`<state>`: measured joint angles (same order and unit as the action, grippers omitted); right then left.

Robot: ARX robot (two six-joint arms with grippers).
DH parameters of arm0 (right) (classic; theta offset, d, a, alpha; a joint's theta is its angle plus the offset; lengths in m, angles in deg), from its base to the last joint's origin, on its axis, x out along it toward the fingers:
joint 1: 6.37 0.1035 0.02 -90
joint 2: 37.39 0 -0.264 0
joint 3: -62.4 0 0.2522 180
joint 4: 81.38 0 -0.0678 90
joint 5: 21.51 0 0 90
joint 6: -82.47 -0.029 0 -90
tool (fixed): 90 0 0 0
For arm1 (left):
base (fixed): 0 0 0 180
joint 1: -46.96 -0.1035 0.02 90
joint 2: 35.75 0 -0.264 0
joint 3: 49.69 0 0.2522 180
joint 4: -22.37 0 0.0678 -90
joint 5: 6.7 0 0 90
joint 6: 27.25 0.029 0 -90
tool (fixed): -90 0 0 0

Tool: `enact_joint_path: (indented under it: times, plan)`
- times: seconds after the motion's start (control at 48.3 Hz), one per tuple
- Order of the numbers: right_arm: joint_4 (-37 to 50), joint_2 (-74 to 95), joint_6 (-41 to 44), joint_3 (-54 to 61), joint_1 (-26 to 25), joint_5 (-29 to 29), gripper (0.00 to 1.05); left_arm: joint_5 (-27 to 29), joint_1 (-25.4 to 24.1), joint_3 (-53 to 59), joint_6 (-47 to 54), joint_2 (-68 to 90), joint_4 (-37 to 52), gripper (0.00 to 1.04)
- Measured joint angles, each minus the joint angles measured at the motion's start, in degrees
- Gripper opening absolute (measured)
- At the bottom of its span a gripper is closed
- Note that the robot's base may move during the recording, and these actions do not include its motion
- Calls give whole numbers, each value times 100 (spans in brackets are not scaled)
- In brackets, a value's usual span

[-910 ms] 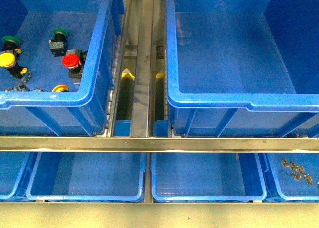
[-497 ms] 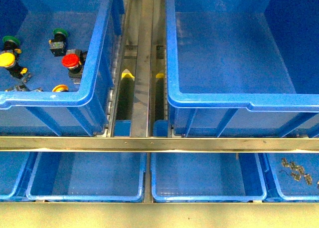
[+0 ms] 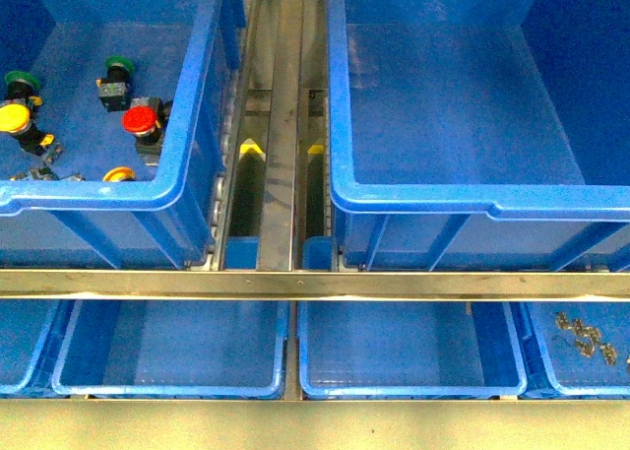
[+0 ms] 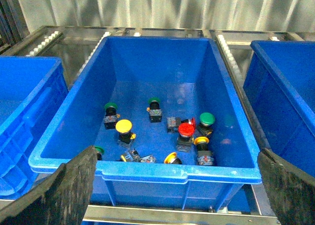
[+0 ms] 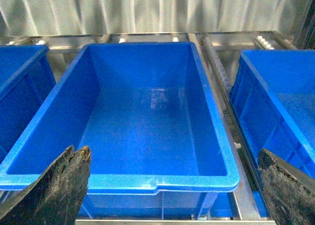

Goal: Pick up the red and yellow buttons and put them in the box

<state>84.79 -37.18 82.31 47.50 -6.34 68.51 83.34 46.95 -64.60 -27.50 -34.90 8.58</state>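
- Corrugated metal wall (image 4: 172, 8) at the back; steel rack (image 3: 295, 283) carries blue crates.
- Left crate (image 3: 98, 194): yellow button (image 3: 13, 118) on the floor, red button (image 3: 141, 121) to its right, green buttons (image 3: 118, 66) mixed in.
- Left gripper (image 4: 175, 151) hangs over that crate, fingers spread wide, holding nothing.
- Box (image 3: 472, 202) sits right of the rail gap, well apart from both buttons.
- Right gripper (image 5: 171, 151) above the box, fingers wide apart, nothing held.

Bright, even light; soft glare on the box (image 5: 157, 94) floor (front view grainy, oversaturated).
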Motion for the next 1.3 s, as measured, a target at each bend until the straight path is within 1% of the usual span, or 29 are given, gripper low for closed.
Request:
enact_joint_path:
  times: [1.014,1.034,1.076,1.117,1.2,1.241,1.303]
  plan:
    - [0,0,0,0,0,0,99,0,0,0,0,0,0,97]
    - [0,0,0,0,0,0,99,120,35,-46,-87,114,-153,97]
    - [0,2,0,0,0,-9,99,645,245,-553,-765,841,-1266,97]
    - [0,0,-2,0,0,-11,99,671,278,-914,-1121,1650,-1565,97]
    - [0,0,0,0,0,2,99,417,208,-1384,-1412,2973,-1126,97]
    - [0,0,-2,0,0,2,99,48,33,-1805,-1412,3971,-485,97]
    - [0,0,0,0,0,0,99,-380,-155,-2260,-1257,4876,26,97]
